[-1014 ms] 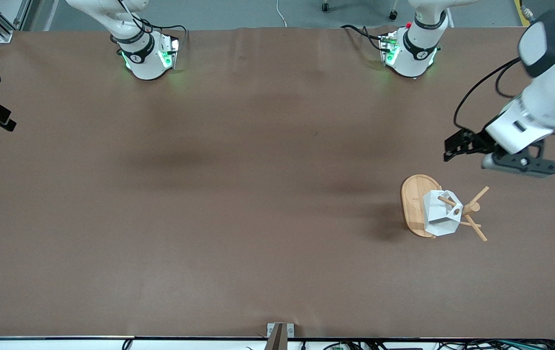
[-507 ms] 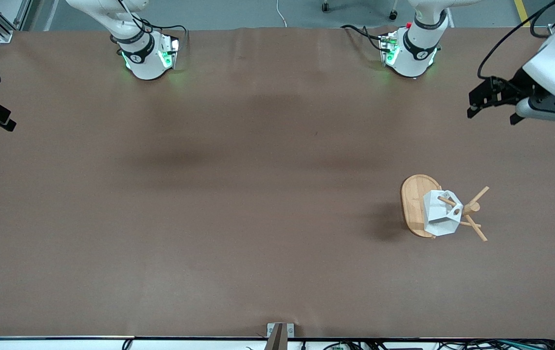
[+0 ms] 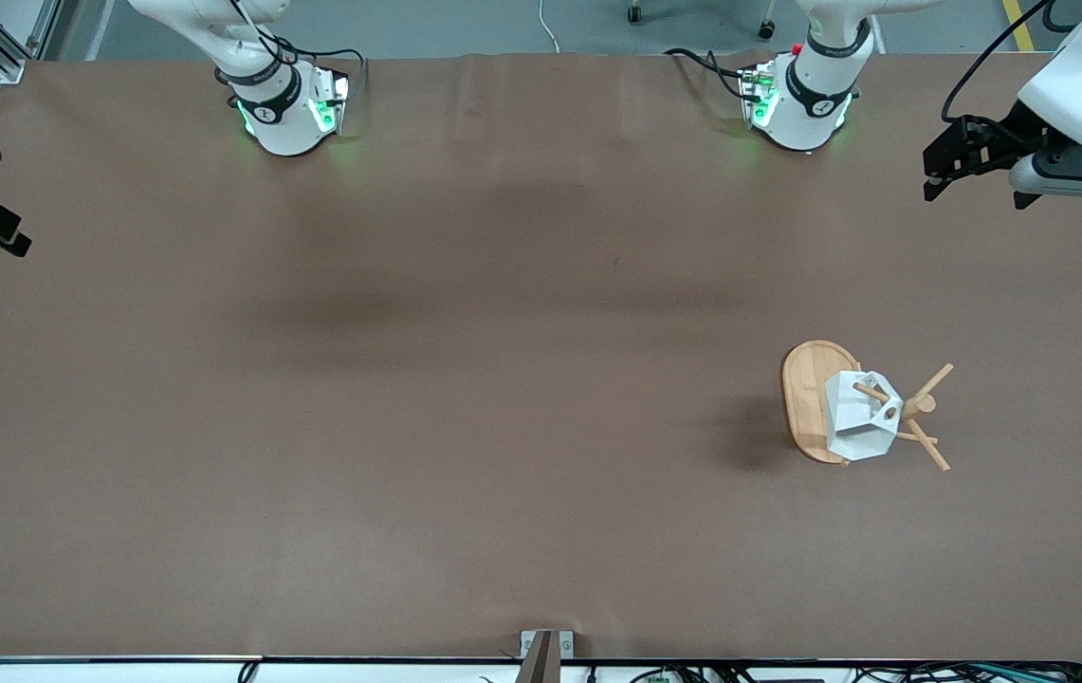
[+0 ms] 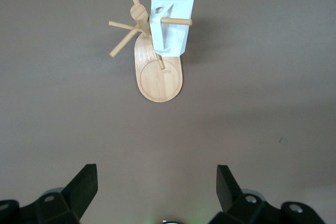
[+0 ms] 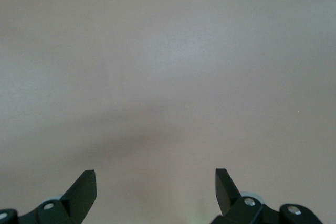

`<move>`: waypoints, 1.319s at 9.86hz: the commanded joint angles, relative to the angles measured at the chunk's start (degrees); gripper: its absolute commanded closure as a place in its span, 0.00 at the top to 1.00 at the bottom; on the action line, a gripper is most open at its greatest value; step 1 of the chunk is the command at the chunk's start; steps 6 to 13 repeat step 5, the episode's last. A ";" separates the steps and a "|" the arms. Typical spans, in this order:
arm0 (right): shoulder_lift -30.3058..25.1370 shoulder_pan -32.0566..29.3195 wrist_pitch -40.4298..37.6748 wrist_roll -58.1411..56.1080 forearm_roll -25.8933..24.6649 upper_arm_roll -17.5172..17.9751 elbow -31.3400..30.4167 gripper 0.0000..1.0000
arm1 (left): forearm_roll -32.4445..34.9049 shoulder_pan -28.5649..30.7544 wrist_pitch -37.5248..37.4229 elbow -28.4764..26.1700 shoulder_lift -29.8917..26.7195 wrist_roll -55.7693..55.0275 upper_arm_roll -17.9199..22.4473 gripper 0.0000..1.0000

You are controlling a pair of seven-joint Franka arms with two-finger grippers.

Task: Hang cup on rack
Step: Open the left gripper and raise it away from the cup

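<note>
Bamboo mug tree [image 3: 811, 398] stands toward the left arm's end of the table [image 3: 465, 379], nearest the front camera, and the white faceted cup [image 3: 855, 417] hangs on one peg by its handle hole. Higher up, the left gripper [image 3: 937, 171] hovers over the table's edge, fingers spread and empty. The right gripper [image 5: 155, 190] waits over bare tabletop, fingers apart.

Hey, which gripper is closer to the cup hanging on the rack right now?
Left. The left gripper is open, up over the table's left-arm end, apart from the cup hanging on the rack. The right gripper, open, waits over bare table, at the edge of the front view.
</note>
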 commanded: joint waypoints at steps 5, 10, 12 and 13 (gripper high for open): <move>-0.20 -0.99 0.19 -0.12 0.42 0.55 0.00 1.00 | 0.85 0.51 -2.34 1.94 3.13 0.29 0.00 1.00; -0.20 -0.99 0.19 -0.12 0.42 0.55 0.00 1.00 | 0.85 0.51 -2.34 1.94 3.13 0.29 0.00 1.00; -0.20 -0.99 0.19 -0.12 0.42 0.55 0.00 1.00 | 0.85 0.51 -2.34 1.94 3.13 0.29 0.00 1.00; -0.20 -0.99 0.19 -0.12 0.42 0.55 0.00 1.00 | 0.85 0.51 -2.34 1.94 3.13 0.29 0.00 1.00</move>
